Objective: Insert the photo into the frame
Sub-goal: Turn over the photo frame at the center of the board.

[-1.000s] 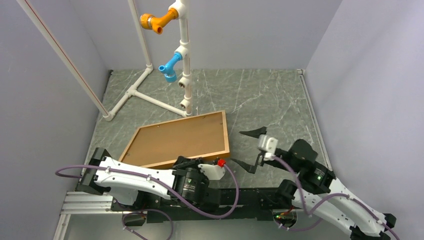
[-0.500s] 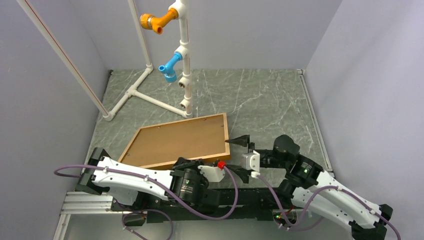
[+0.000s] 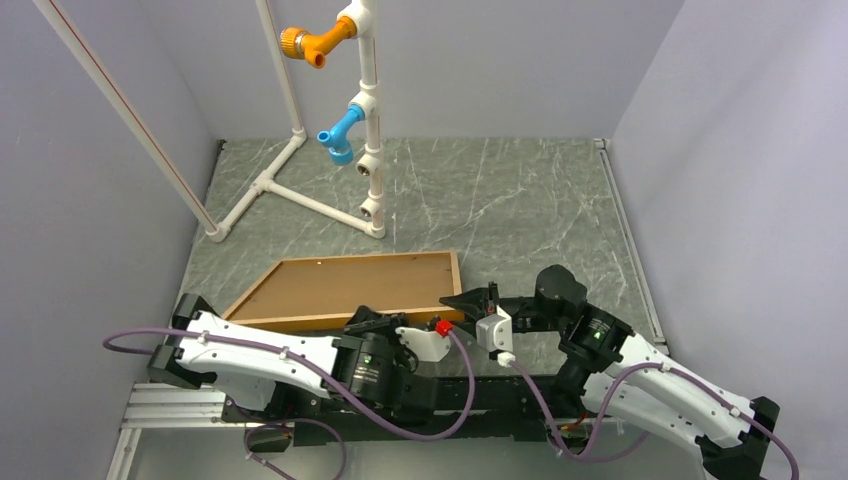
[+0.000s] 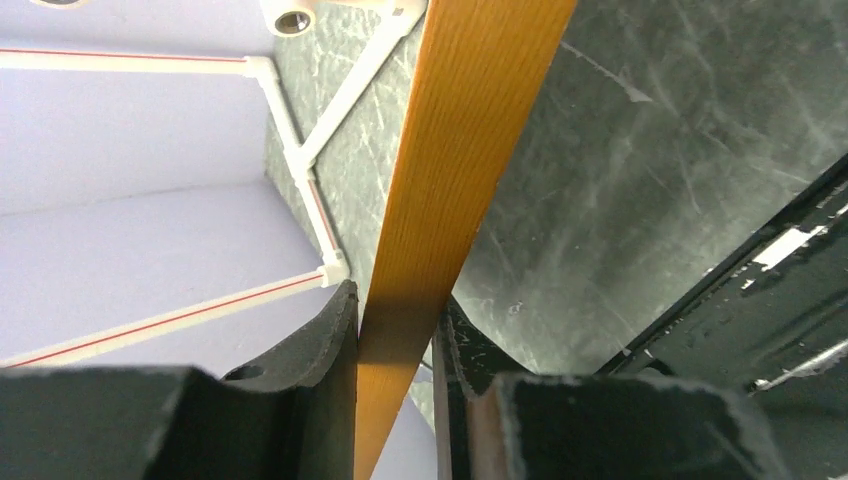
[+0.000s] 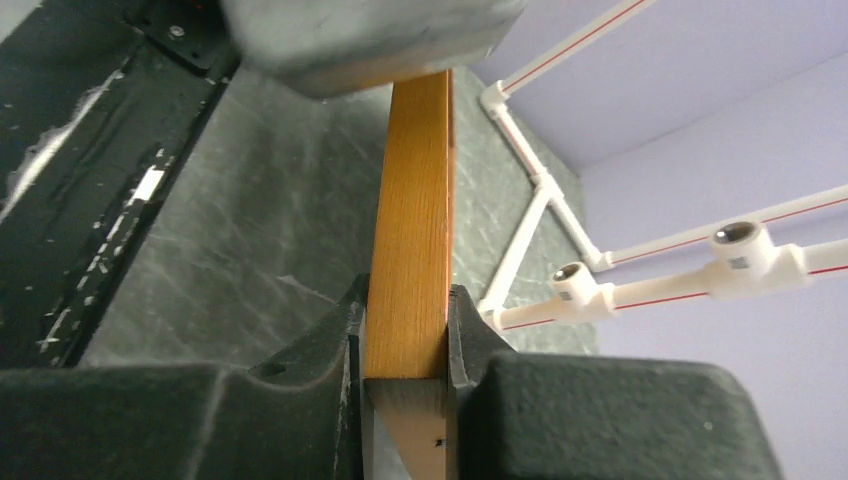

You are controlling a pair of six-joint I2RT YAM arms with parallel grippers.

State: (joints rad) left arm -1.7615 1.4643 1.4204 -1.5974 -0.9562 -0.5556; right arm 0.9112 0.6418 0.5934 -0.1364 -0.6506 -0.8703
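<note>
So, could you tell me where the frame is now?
Top view: the frame is left of centre, in front of the pipe stand, its near edge clamped by the left gripper and the right gripper.

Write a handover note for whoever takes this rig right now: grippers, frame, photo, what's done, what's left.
Left gripper: shut on the frame's near rail.
Right gripper: shut on the frame's near right corner.
Frame: held by both arms, near edge apparently raised, brown board showing inside it.
Photo: not visible in any view.
Done: two-arm grip on the frame.
Left: locate the photo and get it into the frame.
</note>
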